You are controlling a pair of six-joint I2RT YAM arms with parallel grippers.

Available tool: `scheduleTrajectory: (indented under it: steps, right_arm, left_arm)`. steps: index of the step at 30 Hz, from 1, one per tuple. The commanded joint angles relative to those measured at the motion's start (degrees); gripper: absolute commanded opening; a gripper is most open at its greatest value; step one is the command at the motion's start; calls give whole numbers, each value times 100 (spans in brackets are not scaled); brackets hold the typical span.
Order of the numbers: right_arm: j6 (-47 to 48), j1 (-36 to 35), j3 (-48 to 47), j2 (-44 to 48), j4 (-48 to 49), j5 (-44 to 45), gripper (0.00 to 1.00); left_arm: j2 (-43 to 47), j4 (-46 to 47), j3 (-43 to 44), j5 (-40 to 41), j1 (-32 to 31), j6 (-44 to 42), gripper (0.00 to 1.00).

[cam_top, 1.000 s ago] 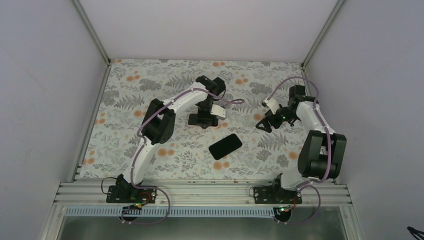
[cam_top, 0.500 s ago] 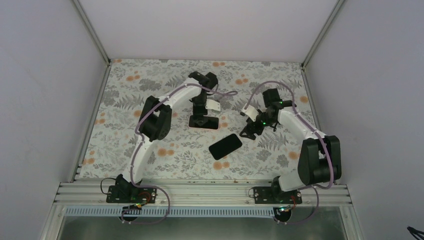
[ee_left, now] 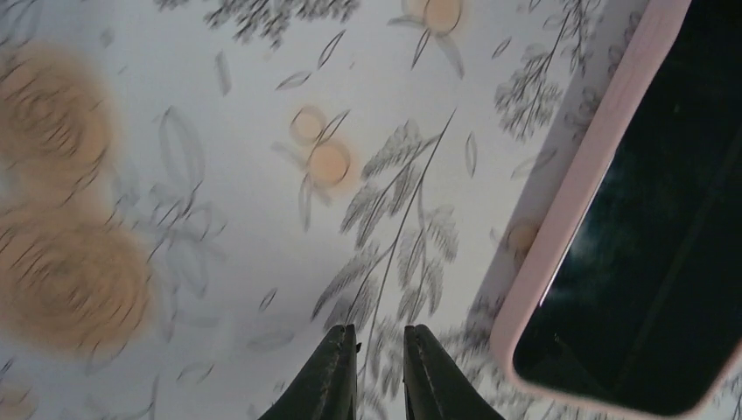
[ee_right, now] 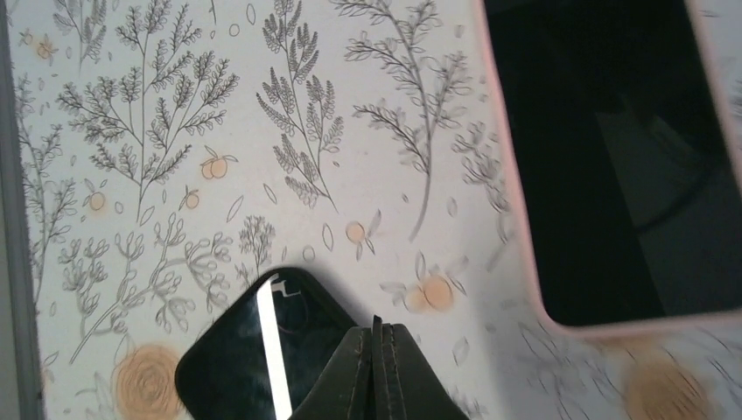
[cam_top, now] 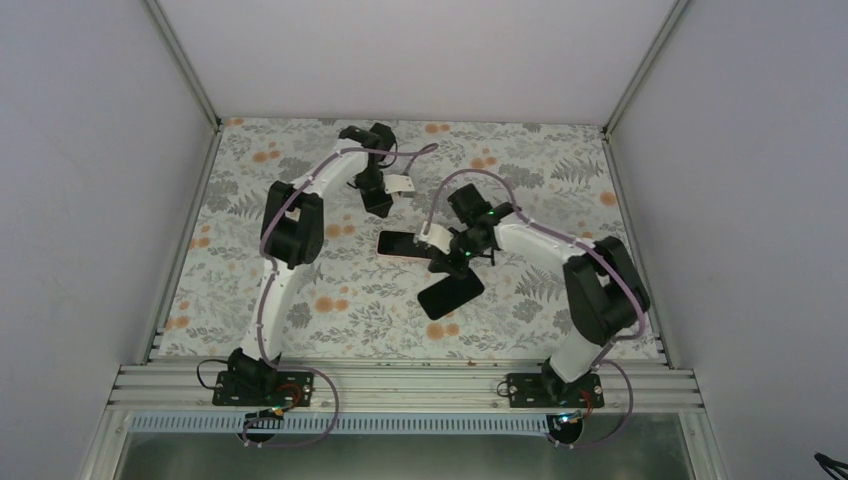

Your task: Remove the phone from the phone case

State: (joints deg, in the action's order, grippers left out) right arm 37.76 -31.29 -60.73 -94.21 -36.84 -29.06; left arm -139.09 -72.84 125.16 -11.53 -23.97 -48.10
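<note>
The left pincer hangs over the far part of the floral table, all but closed with only a slim gap, gripping nothing. Just beside it lies the pink phone case, flat, its inside dark and glossy (whether anything sits in it I cannot tell). The right pincer is pressed fully together and empty, low between the case and the black phone, which lies flat nearer the bases, apart from the case.
</note>
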Motion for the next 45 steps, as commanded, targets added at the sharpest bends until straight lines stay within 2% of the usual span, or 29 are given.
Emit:
scheduleTrajectory:
  steps: [1, 9, 17, 26, 45]
  right_arm:
    - [-325, -313, -281, -549, 336, 172, 4]
    - [-490, -395, -425, -976, 398, 456, 4]
    - [-605, -340, -705, -1422, 510, 999, 4]
    - [-735, 33, -988, -1618, 508, 1278, 4]
    - [-427, 270, -3090, -2993, -615, 818, 4]
  left_arm:
    - [-224, 354, -16, -337, -91, 226, 17]
    - [-240, 612, -555, -247, -82, 235, 13]
    - [-107, 467, -910, -373, -124, 213, 9]
    - [624, 645, -2222, -442, -317, 114, 6]
    - [983, 782, -3365, -920, -1673, 325, 7]
